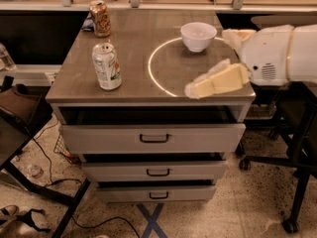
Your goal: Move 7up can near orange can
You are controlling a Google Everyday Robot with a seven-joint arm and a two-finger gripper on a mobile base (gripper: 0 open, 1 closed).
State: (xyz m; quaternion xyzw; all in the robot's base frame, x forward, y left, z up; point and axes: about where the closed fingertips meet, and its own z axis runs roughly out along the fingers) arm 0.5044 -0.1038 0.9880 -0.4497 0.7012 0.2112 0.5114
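I'm in a lab or office workroom. A grey drawer cabinet gives me a worktop, a blue tape cross marks the speckled floor, and a wheeled chair base stands to the right. My gripper hovers over the worktop's front right corner.

7up can front-left on cabinet, orange can behind, end effector front-right

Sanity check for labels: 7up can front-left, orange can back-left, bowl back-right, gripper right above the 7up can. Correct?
No. Camera view shows the gripper over the tabletop's front-right, well clear of the 7up can. The orange can back-left and bowl back-right are correct.
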